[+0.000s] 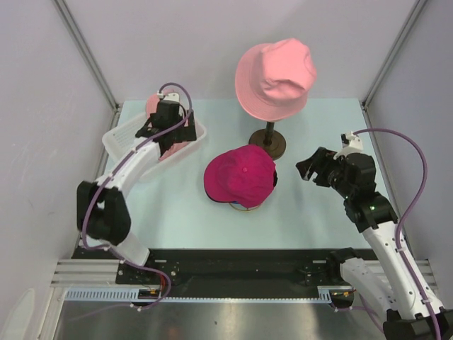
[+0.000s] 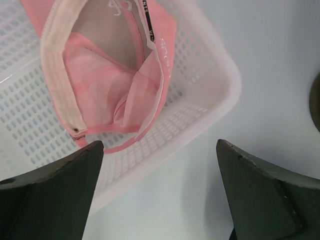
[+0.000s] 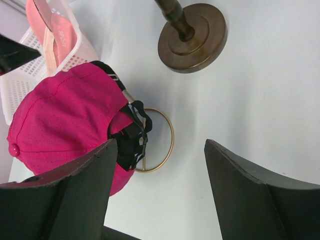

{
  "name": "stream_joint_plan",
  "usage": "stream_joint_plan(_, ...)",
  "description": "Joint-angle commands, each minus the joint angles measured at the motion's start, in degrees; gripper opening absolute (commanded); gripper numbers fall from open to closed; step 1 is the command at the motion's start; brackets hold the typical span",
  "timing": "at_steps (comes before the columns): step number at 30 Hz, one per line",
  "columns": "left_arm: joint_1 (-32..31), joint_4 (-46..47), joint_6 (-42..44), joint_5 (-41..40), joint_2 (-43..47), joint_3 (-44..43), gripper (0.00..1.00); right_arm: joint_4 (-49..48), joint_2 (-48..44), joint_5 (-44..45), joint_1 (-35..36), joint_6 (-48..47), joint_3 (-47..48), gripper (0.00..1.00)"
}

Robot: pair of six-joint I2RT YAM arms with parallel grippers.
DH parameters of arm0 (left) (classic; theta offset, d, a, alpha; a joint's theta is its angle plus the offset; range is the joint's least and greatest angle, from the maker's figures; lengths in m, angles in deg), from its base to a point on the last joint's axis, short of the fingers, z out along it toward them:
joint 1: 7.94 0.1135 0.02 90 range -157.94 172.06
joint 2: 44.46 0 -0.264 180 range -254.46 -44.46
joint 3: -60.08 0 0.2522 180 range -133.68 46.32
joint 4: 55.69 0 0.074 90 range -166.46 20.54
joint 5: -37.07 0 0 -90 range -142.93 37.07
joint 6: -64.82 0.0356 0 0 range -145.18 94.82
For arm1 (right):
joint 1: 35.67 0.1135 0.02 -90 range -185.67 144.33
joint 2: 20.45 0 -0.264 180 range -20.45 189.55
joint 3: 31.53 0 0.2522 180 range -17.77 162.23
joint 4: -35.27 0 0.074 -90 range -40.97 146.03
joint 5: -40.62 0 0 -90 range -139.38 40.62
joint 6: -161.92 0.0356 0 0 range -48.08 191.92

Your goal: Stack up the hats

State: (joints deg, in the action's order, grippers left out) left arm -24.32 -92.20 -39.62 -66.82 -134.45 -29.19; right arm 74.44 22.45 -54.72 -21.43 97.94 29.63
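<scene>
1. The magenta cap [image 1: 239,176] sits crown-up in the middle of the table [image 1: 177,205]. It's on top of a stand with a round gold wire ring that pokes out from under it, and its black back strap [image 3: 131,137] flops over the rim.
2. The salmon bucket hat [image 1: 276,78] is behind the magenta cap, up high on a stand. The stand's brown round base [image 1: 269,145] is near the cap's far side, and they're not touching.
3. The light-pink cap [image 2: 105,95] is off on the left arm's side of the magenta cap and a bit further back. It's lying in a white slatted basket [image 1: 120,142] with the inside turned up, so the sweatband shows.
4. The left gripper [image 1: 170,138] hangs over the basket corner nearest the magenta cap. Its jaws are spread wide with nothing between them, clear of the pink cap.
5. The right gripper [image 1: 309,170] is on the opposite side of the magenta cap, close but apart, pointing at it. Its jaws are released and empty.
</scene>
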Motion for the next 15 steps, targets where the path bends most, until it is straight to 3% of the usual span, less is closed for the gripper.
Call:
stream_joint_plan(1,1.26,-0.64,0.38,-1.75,-7.27,-10.08,0.99,-1.5,-0.36,0.6,-0.88,0.87,0.86,0.75)
stream_joint_plan(5,2.49,-1.43,-1.2,-4.39,-13.95,-18.87,0.98,-2.99,-0.27,0.42,-1.14,2.01,-0.11,0.75)
stream_joint_plan(10,4.43,0.59,-1.38,-1.76,-20.38,-23.89,0.99,-3.96,1.05,0.68,-1.32,2.37,-0.46,0.75)
stream_joint_plan(15,6.18,-2.74,-1.82,-0.09,-29.96,-34.43,0.95,-4.93,4.12,-0.37,-1.58,2.1,0.5,0.75)
